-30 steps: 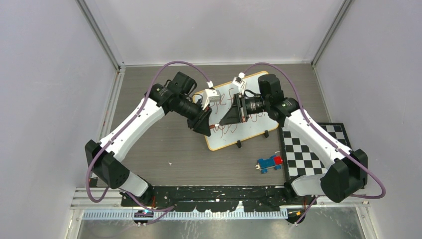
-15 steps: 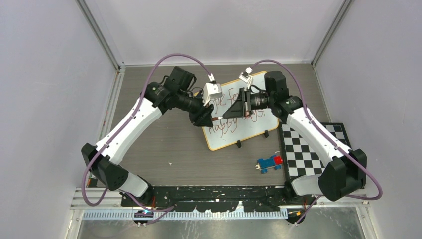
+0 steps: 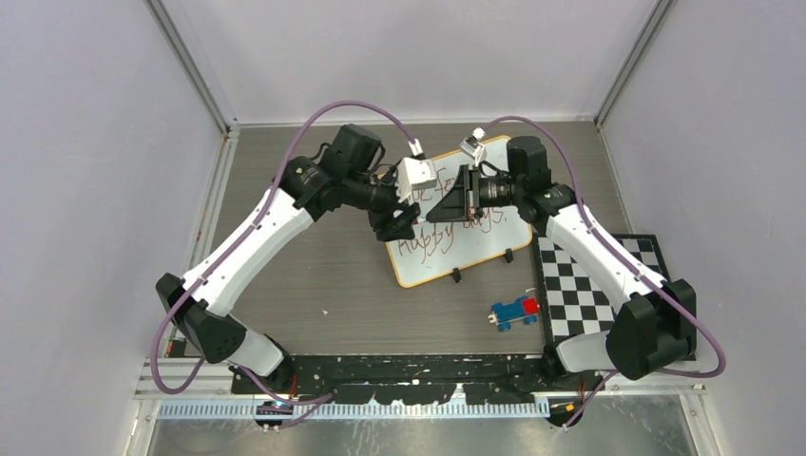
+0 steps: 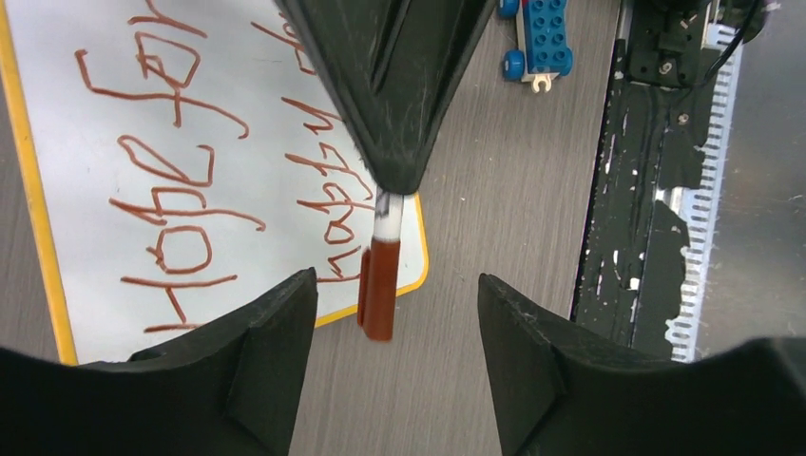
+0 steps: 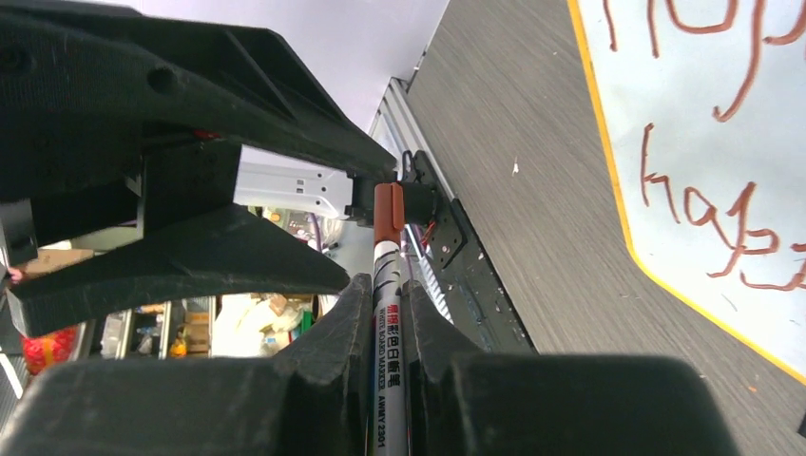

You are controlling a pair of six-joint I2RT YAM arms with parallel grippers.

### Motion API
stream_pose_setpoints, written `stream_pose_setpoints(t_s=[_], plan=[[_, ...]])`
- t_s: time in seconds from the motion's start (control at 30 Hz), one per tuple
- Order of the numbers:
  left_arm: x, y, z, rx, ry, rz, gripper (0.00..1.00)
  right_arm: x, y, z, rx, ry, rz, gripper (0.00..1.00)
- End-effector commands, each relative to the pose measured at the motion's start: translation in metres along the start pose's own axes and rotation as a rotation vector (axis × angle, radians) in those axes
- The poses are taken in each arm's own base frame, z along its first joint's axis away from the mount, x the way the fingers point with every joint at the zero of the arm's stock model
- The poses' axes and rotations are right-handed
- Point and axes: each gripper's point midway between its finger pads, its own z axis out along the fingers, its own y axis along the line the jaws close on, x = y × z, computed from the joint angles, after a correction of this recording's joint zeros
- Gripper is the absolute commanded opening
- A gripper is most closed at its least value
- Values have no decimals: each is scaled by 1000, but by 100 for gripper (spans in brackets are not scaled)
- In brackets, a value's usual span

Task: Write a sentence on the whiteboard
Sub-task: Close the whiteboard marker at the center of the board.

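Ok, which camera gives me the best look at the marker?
Right wrist: the marker runs up between the right hand's fingers, label and brown cap clear. Left wrist shows only its capped end poking past that hand. The top view barely shows it.

The table (image 3: 314, 275) is gray-brown wood with thin lines in it. Plain pale walls stand around it: a left wall (image 3: 95, 190), a back wall (image 3: 409, 57) and a right wall (image 3: 722, 142). Silver metal posts (image 3: 190, 65) rise at the far corners. A black rail (image 3: 418, 366) runs along the near edge. The light is soft.
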Motion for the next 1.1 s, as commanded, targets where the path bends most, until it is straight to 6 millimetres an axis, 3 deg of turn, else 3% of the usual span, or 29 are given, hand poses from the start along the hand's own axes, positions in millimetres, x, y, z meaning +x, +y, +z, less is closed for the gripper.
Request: stream_pose_setpoints(t_s=[0.0,0.17,0.3,0.53,0.6,0.77,0.87,0.97,1.07], plan=[[-18,6,13,-50,-5,102,61,2,14,4,-45,12,-24,0],[-12,1,27,-45,43,135,45,7,19,2,-58,21,-29,0],[-13,0,29,-51,47,140,33,9,22,1,-63,21,-38,0],[-14,-9,34,-21,50,136,3,15,23,7,-68,39,-35,0],[-14,-10,33,-17,52,136,0,12,24,6,-66,36,-47,3],[-7,-13,27,-20,65,147,0,-13,21,-8,-10,-24,-101,44],[-1,-12,21,-31,70,131,0,-38,19,-25,17,-95,-116,61],[-1,0,8,-60,25,60,0,-57,20,-42,39,-159,-141,69],[-1,31,-18,-132,-57,-80,0,-70,15,-59,68,-213,-159,76]])
